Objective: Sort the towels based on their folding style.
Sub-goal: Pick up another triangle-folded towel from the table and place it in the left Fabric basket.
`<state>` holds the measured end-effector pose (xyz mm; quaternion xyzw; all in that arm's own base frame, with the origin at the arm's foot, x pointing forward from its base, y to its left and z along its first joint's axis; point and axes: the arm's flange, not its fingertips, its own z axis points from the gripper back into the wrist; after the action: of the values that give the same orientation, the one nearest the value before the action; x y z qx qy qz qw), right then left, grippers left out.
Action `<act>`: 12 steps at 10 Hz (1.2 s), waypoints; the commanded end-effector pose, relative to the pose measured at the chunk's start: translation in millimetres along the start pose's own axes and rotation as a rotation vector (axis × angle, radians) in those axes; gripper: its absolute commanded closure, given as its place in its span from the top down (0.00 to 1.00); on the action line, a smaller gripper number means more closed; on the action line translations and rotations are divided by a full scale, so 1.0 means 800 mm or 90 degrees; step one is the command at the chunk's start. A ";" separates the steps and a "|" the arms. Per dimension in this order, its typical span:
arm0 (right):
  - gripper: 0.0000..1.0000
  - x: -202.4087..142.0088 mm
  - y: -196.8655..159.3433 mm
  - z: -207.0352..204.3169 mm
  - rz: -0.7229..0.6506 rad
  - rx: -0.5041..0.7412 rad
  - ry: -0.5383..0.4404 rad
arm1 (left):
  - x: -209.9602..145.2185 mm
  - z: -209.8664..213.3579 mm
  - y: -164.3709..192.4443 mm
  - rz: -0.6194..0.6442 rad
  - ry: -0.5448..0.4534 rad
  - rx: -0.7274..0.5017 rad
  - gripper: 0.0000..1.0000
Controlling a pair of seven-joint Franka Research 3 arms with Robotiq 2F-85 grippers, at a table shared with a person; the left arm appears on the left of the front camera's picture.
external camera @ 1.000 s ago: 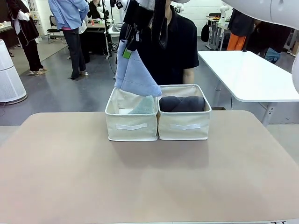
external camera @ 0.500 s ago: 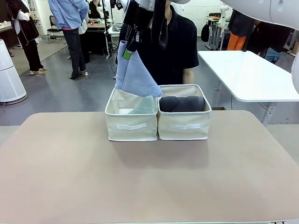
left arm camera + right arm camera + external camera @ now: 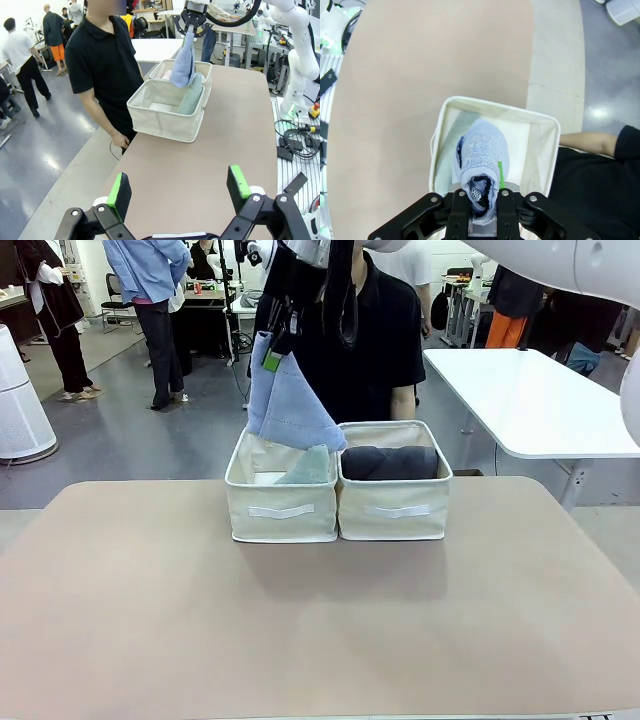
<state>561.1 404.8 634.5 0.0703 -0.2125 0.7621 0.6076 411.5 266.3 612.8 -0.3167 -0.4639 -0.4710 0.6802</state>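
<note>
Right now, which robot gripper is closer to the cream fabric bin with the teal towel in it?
Right. The right gripper hangs directly above the cream fabric bin; the left gripper hovers far back.

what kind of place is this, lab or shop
Probably a robotics lab: a white robot arm stands at another bench, cables trail beside the table, and people stand among work tables behind.

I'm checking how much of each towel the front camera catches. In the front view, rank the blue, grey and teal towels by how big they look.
1. blue towel, hanging unfurled from the shut right gripper
2. grey towel, partly hidden by its bin
3. teal towel, just a corner above the bin's rim
</note>
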 end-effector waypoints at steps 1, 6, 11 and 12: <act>0.17 0.028 -0.028 -0.016 0.017 0.014 0.016 | 0.002 0.000 -0.004 0.005 -0.008 0.004 1.00; 0.17 0.049 -0.052 -0.045 0.028 0.035 0.019 | 0.002 0.000 -0.004 0.005 -0.008 0.004 1.00; 0.17 0.031 -0.056 -0.069 0.003 0.008 0.031 | 0.002 0.000 -0.004 0.005 -0.008 0.004 1.00; 0.17 0.028 -0.054 -0.075 0.001 -0.002 0.056 | 0.002 0.000 -0.004 0.005 -0.008 0.004 1.00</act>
<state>595.8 444.5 590.4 0.0624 -0.1846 0.7740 0.6025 411.5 266.3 612.8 -0.3167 -0.4639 -0.4710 0.6802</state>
